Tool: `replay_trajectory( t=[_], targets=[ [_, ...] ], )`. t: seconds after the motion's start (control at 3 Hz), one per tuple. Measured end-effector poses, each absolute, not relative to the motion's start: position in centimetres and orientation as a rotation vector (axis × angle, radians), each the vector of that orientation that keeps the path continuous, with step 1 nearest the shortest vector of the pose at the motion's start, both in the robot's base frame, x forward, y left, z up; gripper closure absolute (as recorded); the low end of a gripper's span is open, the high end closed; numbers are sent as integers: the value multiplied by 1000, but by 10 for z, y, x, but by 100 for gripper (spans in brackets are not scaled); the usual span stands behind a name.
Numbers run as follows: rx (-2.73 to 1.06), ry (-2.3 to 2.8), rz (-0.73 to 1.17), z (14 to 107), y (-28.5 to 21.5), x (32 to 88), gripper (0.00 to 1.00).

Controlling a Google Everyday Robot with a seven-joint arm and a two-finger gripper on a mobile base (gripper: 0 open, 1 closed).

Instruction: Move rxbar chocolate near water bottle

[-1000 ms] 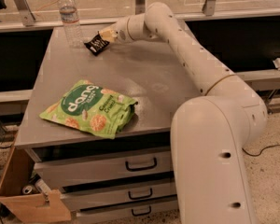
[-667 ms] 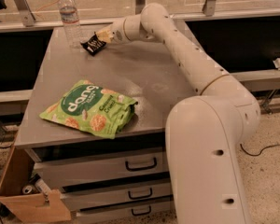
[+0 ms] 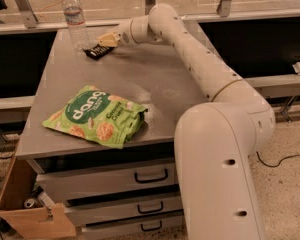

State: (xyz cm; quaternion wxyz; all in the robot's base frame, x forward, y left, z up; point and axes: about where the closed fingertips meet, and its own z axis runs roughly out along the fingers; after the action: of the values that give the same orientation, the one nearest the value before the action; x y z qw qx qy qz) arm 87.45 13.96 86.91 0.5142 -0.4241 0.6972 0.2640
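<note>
Where tool point(image 3: 106, 41) overhangs rxbar chocolate point(image 3: 98, 51), water bottle point(image 3: 75, 20) just beside

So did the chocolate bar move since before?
Yes. The bar has gone a little down and sideways, closer to the bottle, which stayed put. The hand is right at the bar's far end.

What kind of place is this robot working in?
Probably a lab or workshop: a grey metal drawer cabinet, a speckled concrete floor with a loose black cable, and an open cardboard box. The gripper is beside the clear plastic water bottle.
</note>
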Motion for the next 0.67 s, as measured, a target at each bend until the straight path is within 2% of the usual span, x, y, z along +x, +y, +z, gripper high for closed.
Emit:
replay_trajectory(
  t=[0.33,0.67],
  targets=[
    [-1015,1673,640,871,140,875,0],
    [-1015,1673,640,871,140,875,0]
  ],
)
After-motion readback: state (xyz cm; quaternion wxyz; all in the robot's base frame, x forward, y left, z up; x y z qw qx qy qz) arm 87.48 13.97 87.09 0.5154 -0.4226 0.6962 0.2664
